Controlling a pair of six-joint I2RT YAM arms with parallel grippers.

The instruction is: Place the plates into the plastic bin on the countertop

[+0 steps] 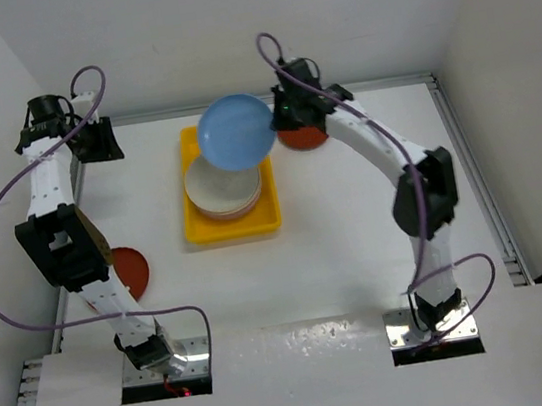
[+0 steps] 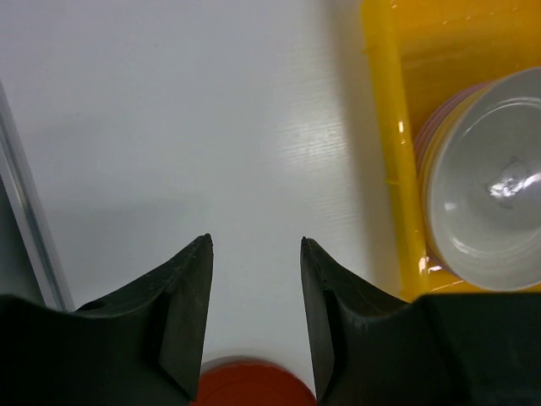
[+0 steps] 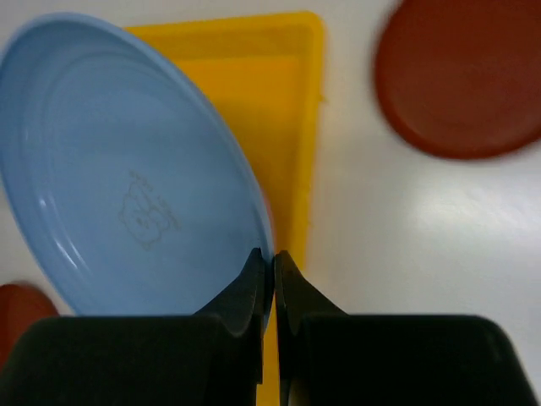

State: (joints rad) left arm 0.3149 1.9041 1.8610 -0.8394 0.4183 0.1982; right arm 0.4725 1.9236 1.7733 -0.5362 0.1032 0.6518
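The right gripper (image 3: pixel 272 254) has its jaws pressed together on the rim of a light blue plate (image 3: pixel 127 169), pinching it at the edge. In the top view the plate (image 1: pixel 236 132) sits tilted at the gripper's 9 o'clock, above the 12 o'clock end of the yellow bin (image 1: pixel 195 236). A stack of plates (image 1: pixel 221 190) with a cream one on top lies inside the bin. A dark red plate (image 3: pixel 461 76) lies on the countertop (image 1: pixel 356 231) at the fingertips' 4 o'clock.

The left gripper (image 2: pixel 256 245) is partly open with nothing between its jaws, over bare countertop. The bin is at its 3 o'clock, and another dark red plate (image 2: pixel 249 385) is at its 6 o'clock.
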